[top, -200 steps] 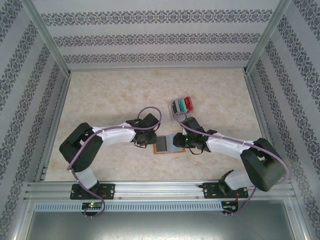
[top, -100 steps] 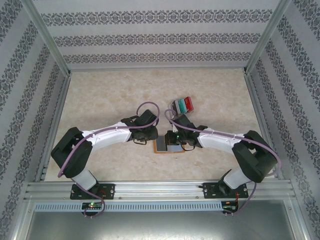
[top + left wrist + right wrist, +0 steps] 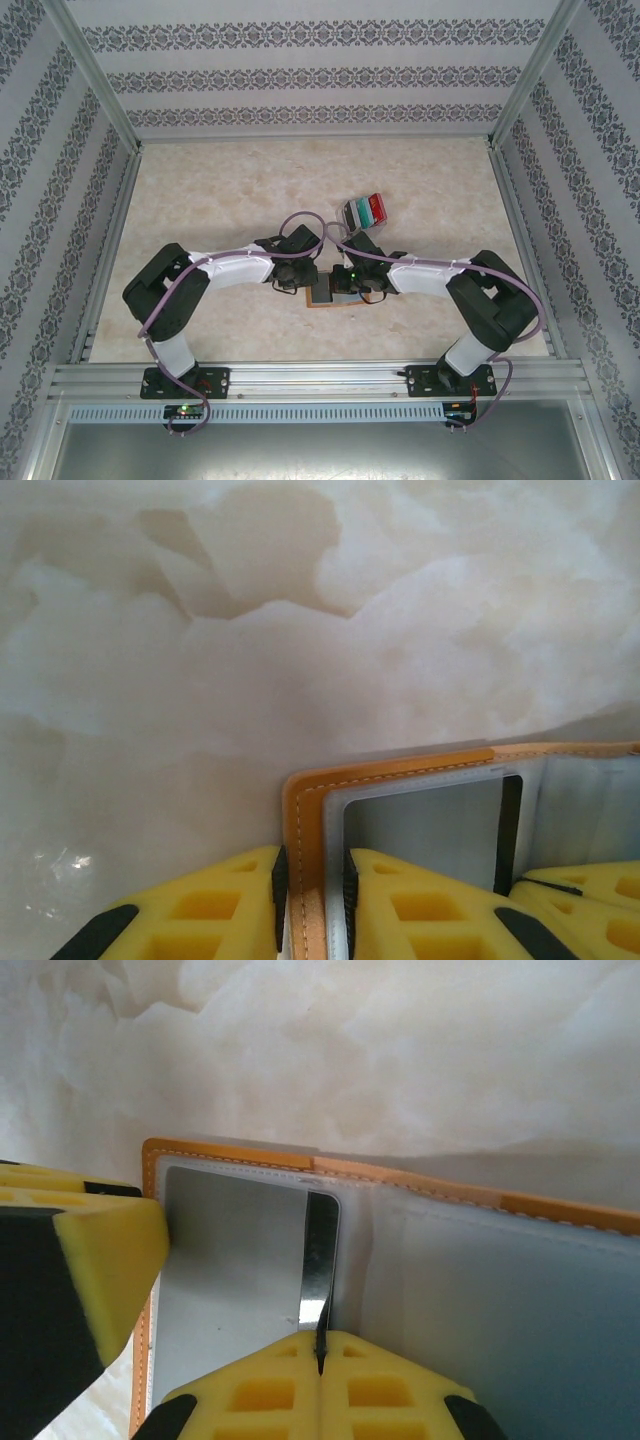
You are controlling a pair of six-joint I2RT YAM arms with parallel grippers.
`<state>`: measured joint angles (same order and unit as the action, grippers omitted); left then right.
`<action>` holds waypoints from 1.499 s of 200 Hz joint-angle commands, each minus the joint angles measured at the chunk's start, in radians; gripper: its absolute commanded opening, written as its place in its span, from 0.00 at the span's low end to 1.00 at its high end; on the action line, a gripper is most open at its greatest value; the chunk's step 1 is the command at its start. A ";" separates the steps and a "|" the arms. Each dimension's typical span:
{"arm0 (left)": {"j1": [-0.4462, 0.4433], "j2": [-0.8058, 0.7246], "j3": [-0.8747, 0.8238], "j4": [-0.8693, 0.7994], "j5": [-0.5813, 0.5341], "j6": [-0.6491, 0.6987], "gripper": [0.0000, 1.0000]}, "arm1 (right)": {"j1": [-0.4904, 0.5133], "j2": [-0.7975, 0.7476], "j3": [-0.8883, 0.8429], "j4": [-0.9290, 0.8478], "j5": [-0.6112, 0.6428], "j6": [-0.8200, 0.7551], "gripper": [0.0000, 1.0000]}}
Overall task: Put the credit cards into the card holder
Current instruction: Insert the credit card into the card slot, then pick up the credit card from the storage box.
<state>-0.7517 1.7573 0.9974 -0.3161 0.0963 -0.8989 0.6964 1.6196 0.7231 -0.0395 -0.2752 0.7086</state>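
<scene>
Mid-table: left gripper (image 3: 312, 880) is clamped on the orange left edge of the card holder (image 3: 392, 770), 1 finger each side. The holder lies open on the table (image 3: 220, 190) between the 2 arms, well out from their bases. The right gripper (image 3: 320, 1348) is pinched tight on 1 thin black card (image 3: 322, 1250), nearly all in the grey left pocket, with only a strip showing. Risks:
- The card may catch inside the pocket instead of sliding all the way in, so a push would bow the card or drag the holder out of the left clamp.
- The 2 grippers are nearly touching, so a sideways correction could knock fingers together.
- An early release would likely leave a narrow strip of the card out.

Count: 1 card holder, 2 grippers, 1 card in hand. Farther out, just beyond the holder, sits the fanned stack of cards (image 3: 366, 210). 4 colour bands show there (black, grey-white, teal, red); can't tell if more lie under.
</scene>
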 commanded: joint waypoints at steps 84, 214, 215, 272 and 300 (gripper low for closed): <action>-0.011 -0.077 -0.018 -0.028 -0.084 -0.017 0.32 | -0.040 -0.224 -0.034 -0.042 0.093 -0.030 0.16; 0.088 -0.112 0.152 -0.023 -0.043 0.009 0.53 | -0.296 -0.046 0.455 -0.471 0.227 -0.458 0.41; 0.089 -0.110 0.154 -0.024 -0.042 0.009 0.53 | -0.294 -0.040 0.460 -0.473 0.229 -0.458 0.41; 0.183 -0.060 0.159 0.054 0.059 -0.032 0.57 | -0.207 0.229 0.723 -0.592 0.403 -0.485 0.44; 0.198 -0.053 0.174 0.043 0.063 -0.018 0.57 | -0.190 0.335 0.841 -0.660 0.483 -0.493 0.45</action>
<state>-0.5671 1.6947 1.1461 -0.3000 0.1318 -0.9176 0.4957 1.8862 1.4731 -0.5968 0.0917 0.2455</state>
